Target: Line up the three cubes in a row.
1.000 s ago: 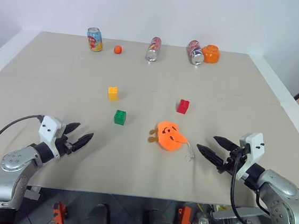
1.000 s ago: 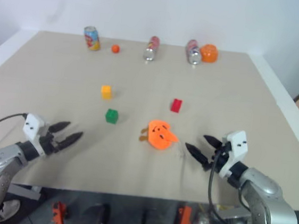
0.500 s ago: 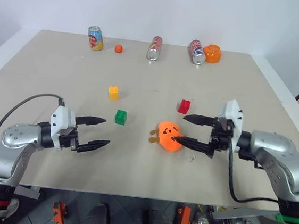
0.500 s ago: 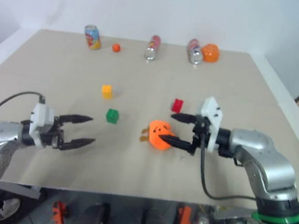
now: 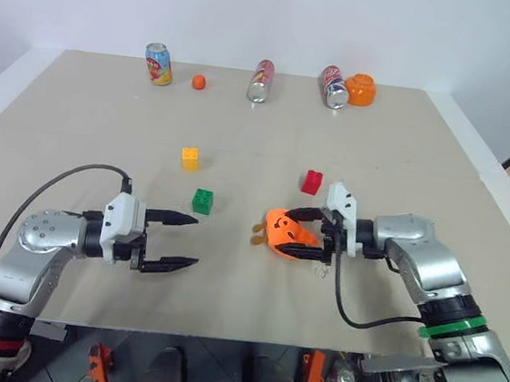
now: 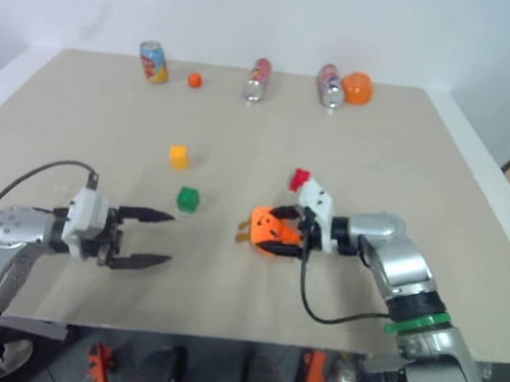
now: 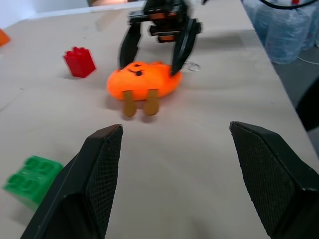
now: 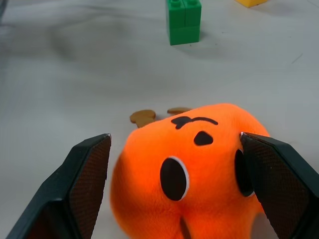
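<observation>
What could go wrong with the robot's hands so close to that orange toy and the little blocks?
The right gripper has its open jaws around the orange toy, not a cube. Moving it could bump the red cube just behind.

The left gripper, also open, points toward the green cube and might knock it away from the yellow cube.

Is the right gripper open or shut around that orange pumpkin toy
Open. The right gripper has a finger on each side of the orange pumpkin toy, not clamped.
</observation>
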`<state>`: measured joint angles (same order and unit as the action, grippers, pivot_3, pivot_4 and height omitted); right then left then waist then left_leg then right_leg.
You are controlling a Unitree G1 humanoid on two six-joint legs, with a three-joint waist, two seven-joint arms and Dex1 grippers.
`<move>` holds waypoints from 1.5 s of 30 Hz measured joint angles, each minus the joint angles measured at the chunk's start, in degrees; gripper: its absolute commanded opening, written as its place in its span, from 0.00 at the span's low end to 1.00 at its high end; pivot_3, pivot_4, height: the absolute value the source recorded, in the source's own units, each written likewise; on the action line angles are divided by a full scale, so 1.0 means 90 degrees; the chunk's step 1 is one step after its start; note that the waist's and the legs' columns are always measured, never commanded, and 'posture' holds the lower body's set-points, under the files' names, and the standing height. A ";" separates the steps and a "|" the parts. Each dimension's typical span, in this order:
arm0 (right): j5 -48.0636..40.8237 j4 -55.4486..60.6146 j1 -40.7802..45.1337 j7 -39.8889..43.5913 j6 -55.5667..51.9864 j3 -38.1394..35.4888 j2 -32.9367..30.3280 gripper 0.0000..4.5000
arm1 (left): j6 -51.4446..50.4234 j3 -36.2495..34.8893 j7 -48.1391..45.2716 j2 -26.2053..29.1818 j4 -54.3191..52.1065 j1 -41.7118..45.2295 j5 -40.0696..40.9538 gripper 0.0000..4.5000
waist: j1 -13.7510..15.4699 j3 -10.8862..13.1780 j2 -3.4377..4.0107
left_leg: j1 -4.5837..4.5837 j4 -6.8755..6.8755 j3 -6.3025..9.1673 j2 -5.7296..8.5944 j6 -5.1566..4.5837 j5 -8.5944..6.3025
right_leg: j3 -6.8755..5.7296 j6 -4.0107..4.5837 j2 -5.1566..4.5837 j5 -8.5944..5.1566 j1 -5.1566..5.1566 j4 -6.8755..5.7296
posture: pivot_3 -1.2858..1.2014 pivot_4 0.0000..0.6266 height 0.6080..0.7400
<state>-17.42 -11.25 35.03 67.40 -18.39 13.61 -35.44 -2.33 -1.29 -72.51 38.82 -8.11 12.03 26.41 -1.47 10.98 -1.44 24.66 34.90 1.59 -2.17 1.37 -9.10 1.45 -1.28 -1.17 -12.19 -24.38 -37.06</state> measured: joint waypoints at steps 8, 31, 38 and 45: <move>0.0220 -0.0340 0.0026 0.0170 0.0452 -0.0035 0.0247 0.31 | 0.0152 0.0044 0.0140 -0.0128 0.0000 -0.0001 -0.0058 0.79 | 0.0004 -0.0001 -0.0001 | -0.0010 0.0015 -0.0004 -0.0004 0.0001 0.0001 | 0.0002 0.0001 0.0001 0.0003 0.0014 -0.0004 | 0.52 0.24 1.00; -0.0794 0.1938 -0.1354 -0.0549 -0.1340 -0.2290 -0.1308 0.02 | 0.0659 0.0945 0.0062 -0.1451 0.1117 0.1372 -0.0423 0.79 | 0.0043 -0.0005 0.0001 | 0.0001 0.0065 -0.0005 0.0016 0.0003 -0.0001 | 0.0015 -0.0020 -0.0011 0.0014 0.0030 -0.0011 | 0.52 0.24 1.00; 0.0278 0.0271 -0.1219 -0.1759 -0.0454 -0.2798 -0.1766 0.02 | 0.0810 0.1069 -0.0172 -0.1661 0.1554 0.1713 -0.0441 0.79 | 0.0026 -0.0006 0.0003 | -0.0004 0.0070 -0.0018 0.0016 -0.0001 0.0002 | 0.0026 -0.0017 -0.0009 0.0013 0.0029 -0.0011 | 0.52 0.24 1.00; 0.1615 -0.1700 -0.0693 -0.3709 0.0604 -0.2587 -0.1513 0.46 | 0.0923 0.1154 -0.0320 -0.1760 0.1831 0.1770 -0.0473 0.79 | -0.0006 -0.0007 0.0005 | -0.0005 0.0065 -0.0057 0.0028 -0.0005 0.0002 | 0.0094 -0.0057 -0.0005 0.0038 0.0016 -0.0012 | 0.52 0.24 1.00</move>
<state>-2.88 -26.55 28.80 34.02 -12.95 -9.67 -49.06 5.97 9.10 -75.39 22.98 8.36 27.97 22.15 -1.53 10.92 -1.39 24.61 35.49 1.07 -1.91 1.33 -9.08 2.29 -1.80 -1.22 -11.85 -24.23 -37.16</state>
